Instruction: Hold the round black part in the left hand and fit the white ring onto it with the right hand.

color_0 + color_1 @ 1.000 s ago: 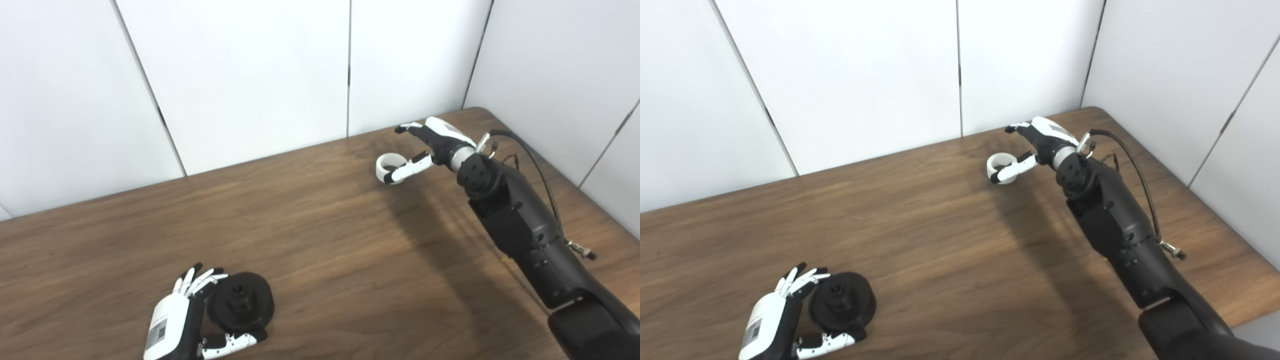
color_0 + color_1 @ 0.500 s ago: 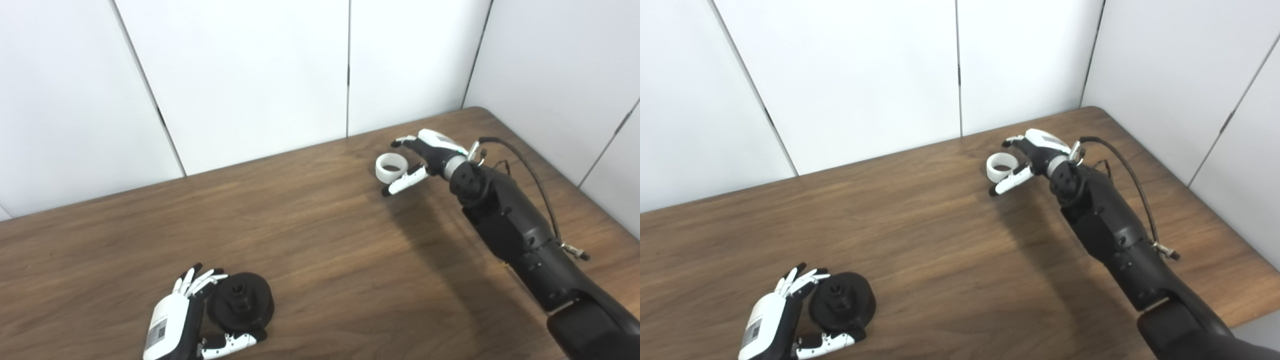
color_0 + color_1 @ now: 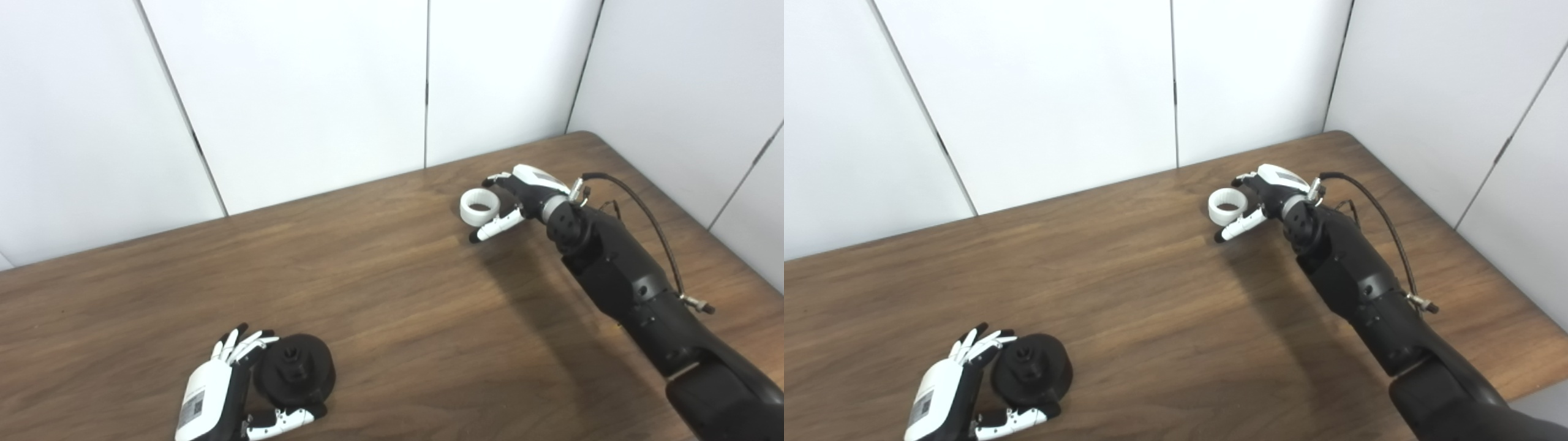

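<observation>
The round black part [image 3: 295,369] lies on the wooden table [image 3: 392,294] near the front left. My left hand [image 3: 211,392] holds it from the left, with fingers by its upper left edge and the thumb along its front edge. The white ring [image 3: 479,206] lies flat on the table at the back right. My right hand [image 3: 520,196] is open right beside the ring's right side, fingers curved behind it and the thumb stretched out in front of it. The ring is not lifted.
White wall panels [image 3: 306,92] stand close behind the table's back edge and along its right side. A black cable [image 3: 637,202] loops off the right wrist. The table's rounded back right corner [image 3: 588,136] is near the right hand.
My right hand has come down lower and a little nearer, and its thumb has dropped from across the ring to in front of it. The ring, black part and left hand have stayed put.
</observation>
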